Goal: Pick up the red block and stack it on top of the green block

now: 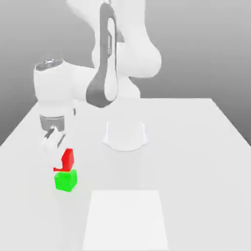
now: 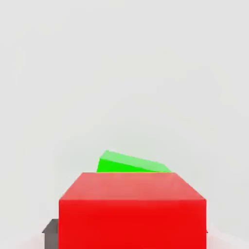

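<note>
The red block (image 1: 68,159) hangs directly over the green block (image 1: 65,180) at the exterior view's left. Their faces meet or nearly meet; I cannot tell whether they touch. My gripper (image 1: 60,153) reaches down from the white hand and is shut on the red block, with one finger hiding part of it. In the hand view the red block (image 2: 131,209) sits close between the fingers, and a dark finger pad (image 2: 50,229) shows at its side. The green block (image 2: 130,164) peeks out beyond the red one and looks slightly turned relative to it.
The blocks rest over a white table (image 1: 196,147). The arm's round base (image 1: 125,136) stands at mid-table behind the blocks. A paler rectangular patch (image 1: 126,218) lies on the table near the front edge.
</note>
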